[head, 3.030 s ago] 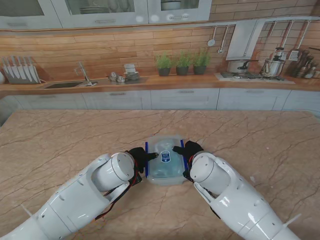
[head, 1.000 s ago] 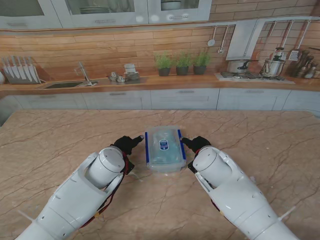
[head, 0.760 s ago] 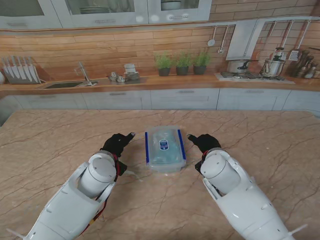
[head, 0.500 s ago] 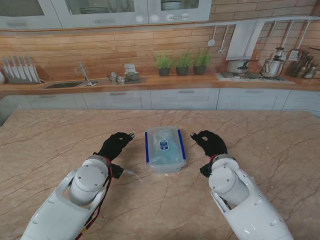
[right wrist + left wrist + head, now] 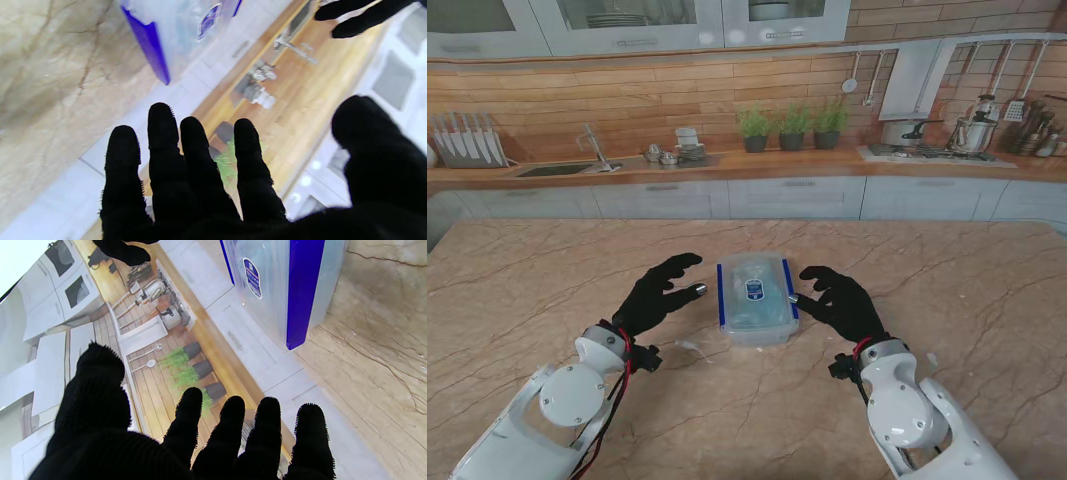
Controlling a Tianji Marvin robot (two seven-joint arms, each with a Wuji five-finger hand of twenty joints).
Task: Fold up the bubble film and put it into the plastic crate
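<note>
Marble worktop [image 5: 547,270] lies bare on all sides of the crate [image 5: 755,298], which sits mid-worktop, lid on, blue clips at both long edges. Left robot hand [image 5: 655,295] and right robot hand [image 5: 839,300] flank it, fingers spread wide, holding nothing, not touching it. Film inside cannot be made out clearly.

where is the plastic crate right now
In the stand's view the clear plastic crate with blue side clips sits on the marble table at centre, between the open left hand and open right hand, touching neither.
</note>
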